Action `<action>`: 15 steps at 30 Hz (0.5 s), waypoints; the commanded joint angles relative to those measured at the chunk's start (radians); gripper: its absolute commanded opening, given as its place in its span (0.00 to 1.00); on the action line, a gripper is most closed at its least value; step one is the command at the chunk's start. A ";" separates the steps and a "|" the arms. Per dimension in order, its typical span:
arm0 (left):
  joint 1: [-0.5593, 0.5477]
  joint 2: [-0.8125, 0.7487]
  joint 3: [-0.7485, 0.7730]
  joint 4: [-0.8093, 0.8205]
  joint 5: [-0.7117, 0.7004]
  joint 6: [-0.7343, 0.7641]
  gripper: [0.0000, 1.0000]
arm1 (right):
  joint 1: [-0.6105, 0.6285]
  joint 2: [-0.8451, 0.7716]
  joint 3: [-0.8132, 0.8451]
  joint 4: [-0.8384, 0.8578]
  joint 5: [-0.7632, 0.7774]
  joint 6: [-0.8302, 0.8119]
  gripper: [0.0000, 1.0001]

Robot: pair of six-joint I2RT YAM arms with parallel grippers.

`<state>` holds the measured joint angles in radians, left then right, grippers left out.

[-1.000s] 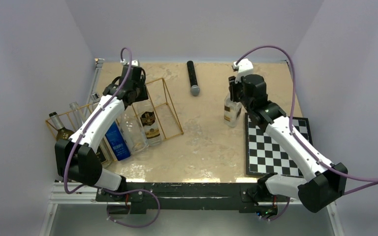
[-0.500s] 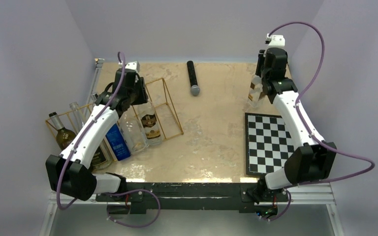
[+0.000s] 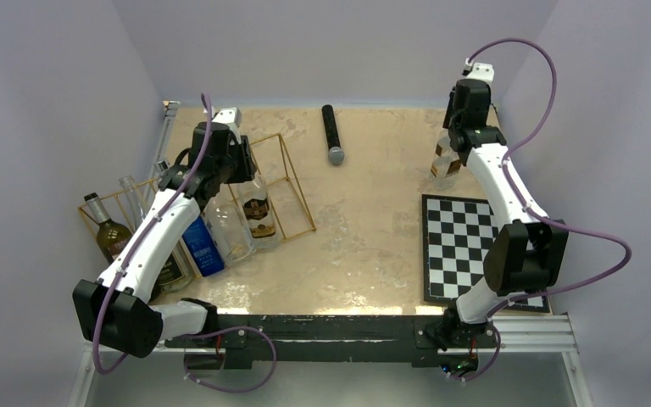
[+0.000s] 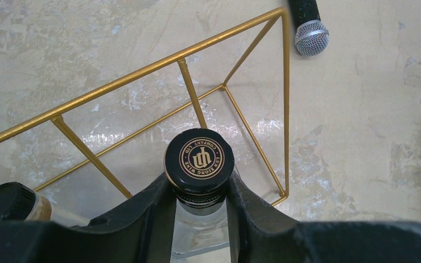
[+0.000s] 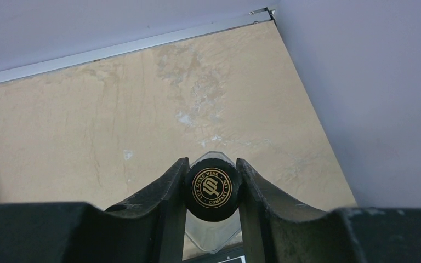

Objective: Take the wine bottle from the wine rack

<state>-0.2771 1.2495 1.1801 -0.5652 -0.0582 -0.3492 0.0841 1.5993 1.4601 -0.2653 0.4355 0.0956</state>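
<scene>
The gold wire wine rack [image 3: 292, 182] stands at the table's left; its bars show in the left wrist view [image 4: 197, 107]. My left gripper [image 3: 239, 170] is shut on the neck of a clear wine bottle [image 3: 257, 210] with a black cap [image 4: 200, 159], still inside the rack's second bay from the right. My right gripper [image 3: 460, 127] is shut on the black cap [image 5: 211, 189] of a second clear bottle [image 3: 445, 164], held upright at the far right of the table, near the back corner.
Several other bottles [image 3: 199, 242] fill the rack's left bays, one dark green [image 3: 106, 229]. A black microphone [image 3: 331, 136] lies at the back centre. A chessboard [image 3: 462, 246] lies at the right. Walls close in on both sides.
My right gripper carried its bottle from beside the chessboard's far-left corner to the far right back corner. My left arm shifted slightly at the rack, still gripping its bottle.
</scene>
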 commanded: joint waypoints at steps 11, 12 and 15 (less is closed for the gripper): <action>-0.027 -0.092 0.017 0.123 0.042 -0.024 0.00 | -0.004 -0.107 0.092 0.035 0.010 0.027 0.73; -0.027 -0.097 0.017 0.123 0.041 -0.025 0.00 | -0.003 -0.111 0.102 0.014 0.006 0.026 0.73; -0.028 -0.111 0.017 0.124 0.037 -0.025 0.00 | -0.003 -0.122 0.138 -0.045 -0.001 0.031 0.79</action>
<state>-0.2958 1.2087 1.1793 -0.5934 -0.0551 -0.3473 0.0822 1.5253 1.5234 -0.2741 0.4496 0.1154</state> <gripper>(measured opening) 0.394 0.761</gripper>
